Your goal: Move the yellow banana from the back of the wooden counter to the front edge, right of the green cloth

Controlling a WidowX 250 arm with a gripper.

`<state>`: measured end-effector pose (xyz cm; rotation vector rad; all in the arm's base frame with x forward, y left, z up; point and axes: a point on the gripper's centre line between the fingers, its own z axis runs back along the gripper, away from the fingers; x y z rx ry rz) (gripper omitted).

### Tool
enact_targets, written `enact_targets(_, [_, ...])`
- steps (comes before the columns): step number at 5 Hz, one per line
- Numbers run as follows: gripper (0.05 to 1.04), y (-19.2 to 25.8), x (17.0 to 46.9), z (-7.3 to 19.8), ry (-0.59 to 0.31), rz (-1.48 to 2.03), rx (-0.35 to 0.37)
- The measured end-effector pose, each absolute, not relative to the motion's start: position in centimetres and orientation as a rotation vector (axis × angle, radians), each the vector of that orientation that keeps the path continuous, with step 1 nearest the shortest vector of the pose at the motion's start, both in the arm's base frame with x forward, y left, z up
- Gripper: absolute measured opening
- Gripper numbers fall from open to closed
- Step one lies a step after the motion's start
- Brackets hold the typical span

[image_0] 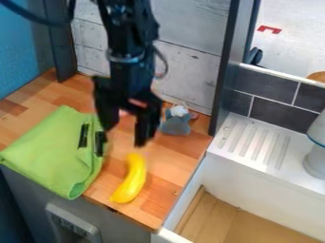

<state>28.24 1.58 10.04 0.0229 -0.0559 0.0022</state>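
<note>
The black gripper (124, 136) hangs over the wooden counter with its fingers apart and nothing between them. A yellow banana (131, 182) stands out just below the gripper in the view, lying lengthwise toward the counter's front edge. To the left is a folded green cloth (54, 149), draped slightly over the front edge, with two dark strips at its right side. Behind and right of the gripper, a small grey-blue plush toy (176, 124) with a white top rests near the back wall.
At the right is a white sink (266, 190) with a brown bottom and a ribbed drainboard (257, 142). A white object (315, 159) with a blue line stands at the drainboard's right. A dark post (225, 71) rises at the counter's back right corner.
</note>
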Motion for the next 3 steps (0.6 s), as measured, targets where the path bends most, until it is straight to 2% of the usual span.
enact_targets(1, [1.005,1.7,31.1,10.2,-0.187,-0.048,0.048])
enact_targets(3, [1.005,1.2,35.7,7.5,-0.184,-0.012,0.047])
